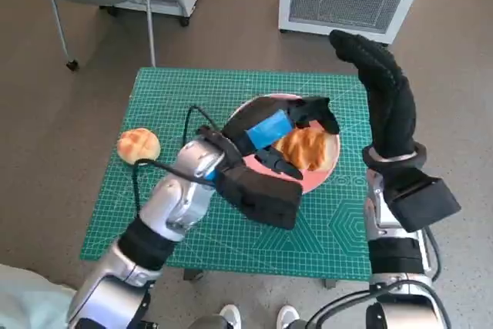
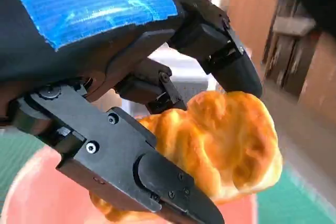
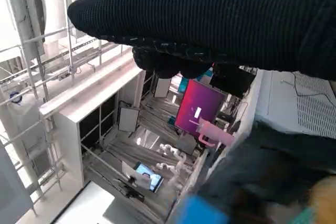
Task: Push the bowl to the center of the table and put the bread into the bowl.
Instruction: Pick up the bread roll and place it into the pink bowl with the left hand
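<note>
Green-matted table [image 1: 308, 244]: bowl [image 1: 327, 171], bun [image 1: 139, 145]

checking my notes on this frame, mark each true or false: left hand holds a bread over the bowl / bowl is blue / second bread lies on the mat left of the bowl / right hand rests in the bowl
1. The left hand holds a bread over the bowl: true.
2. The bowl is blue: false, it is pink.
3. A second bread lies on the green mat, left of the bowl: true.
4. The right hand rests in the bowl: false, it is raised beside the bowl, holding nothing.
</note>
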Motion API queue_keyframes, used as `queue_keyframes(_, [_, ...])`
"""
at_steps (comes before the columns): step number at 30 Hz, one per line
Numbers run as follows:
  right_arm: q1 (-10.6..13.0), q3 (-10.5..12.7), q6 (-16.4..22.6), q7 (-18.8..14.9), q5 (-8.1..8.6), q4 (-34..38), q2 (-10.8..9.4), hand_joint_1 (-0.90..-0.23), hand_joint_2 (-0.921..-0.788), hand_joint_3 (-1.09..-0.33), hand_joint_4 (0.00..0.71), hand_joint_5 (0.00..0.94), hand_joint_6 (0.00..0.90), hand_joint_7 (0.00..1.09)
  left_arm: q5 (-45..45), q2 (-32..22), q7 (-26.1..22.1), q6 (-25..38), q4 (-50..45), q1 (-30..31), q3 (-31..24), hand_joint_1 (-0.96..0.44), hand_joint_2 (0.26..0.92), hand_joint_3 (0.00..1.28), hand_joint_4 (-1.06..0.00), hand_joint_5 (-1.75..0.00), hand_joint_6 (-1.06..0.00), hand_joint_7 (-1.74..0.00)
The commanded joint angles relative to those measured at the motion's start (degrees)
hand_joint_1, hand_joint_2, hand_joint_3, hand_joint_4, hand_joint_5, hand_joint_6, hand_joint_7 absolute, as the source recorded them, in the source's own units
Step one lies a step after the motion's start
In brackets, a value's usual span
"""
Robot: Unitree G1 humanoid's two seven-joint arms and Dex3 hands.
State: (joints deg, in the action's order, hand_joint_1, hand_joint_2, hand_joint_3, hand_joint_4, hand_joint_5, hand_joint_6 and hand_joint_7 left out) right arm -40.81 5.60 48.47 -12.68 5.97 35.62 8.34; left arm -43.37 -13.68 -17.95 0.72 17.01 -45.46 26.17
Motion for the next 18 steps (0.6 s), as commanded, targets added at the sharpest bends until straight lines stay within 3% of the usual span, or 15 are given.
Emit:
queue_keyframes(1, [1.7,0.1,-1.2,0.1,-0.08,-0.4,0.2,-0.652,-0.921,-0.838,0.242,0.0,-0.001,0.63,-0.2,-1.9,-8.8,3.0,2.4,-2.8,1.9,-0.29,0.905,0.09,-0.25,-0.42,-0.27,-0.41])
queue_keyframes(3, [1.8,0.2,-1.3,0.3,-0.21,-0.7,0.2,-0.655,-0.921,-0.836,0.242,0.0,-0.001,0.63,-0.6,-2.3,-11.5,4.1,2.7,-3.5,2.4,-0.48,0.914,0.07,-0.13,-0.17,-0.16,-0.25])
queue_keyframes(6, [2.0,0.2,-1.5,0.4,-0.47,-1.2,0.4,-0.658,-0.921,-0.836,0.242,0.0,-0.001,0.63,0.4,-2.7,-13.1,4.8,2.3,-3.5,1.7,-0.59,0.918,0.05,-0.06,-0.06,-0.1,-0.16])
queue_keyframes(18, [1.9,0.1,-1.9,0.5,-0.52,-1.2,-0.1,-0.666,-0.921,-0.838,0.242,0.0,-0.001,0.63,2.5,-6.2,-12.9,4.2,-4.7,-0.1,-1.2,-0.6,0.905,0.01,-0.01,0.0,-0.08,-0.1])
